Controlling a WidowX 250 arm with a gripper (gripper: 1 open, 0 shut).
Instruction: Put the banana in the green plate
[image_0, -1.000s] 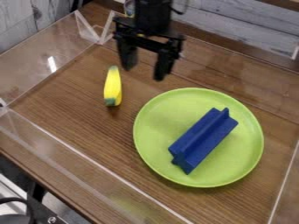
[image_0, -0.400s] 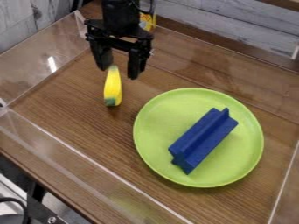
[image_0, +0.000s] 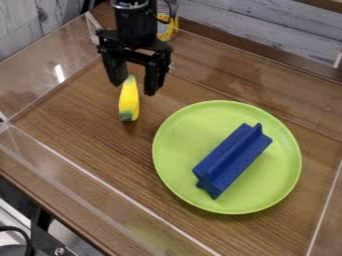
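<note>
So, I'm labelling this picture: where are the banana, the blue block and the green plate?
Banana (image_0: 128, 101): camera view, middle.
Blue block (image_0: 231, 159): camera view, upper face.
Green plate (image_0: 179, 137): camera view, bare left part.

The banana (image_0: 128, 101) lies on the wooden table (image_0: 80, 125), at the left — the open gripper (image_0: 135, 80) is above its far end, with one finger on each side. At the right is the green plate (image_0: 181, 150), and in it rests a long blue block (image_0: 233, 158) — tilted, its far end toward the right
</note>
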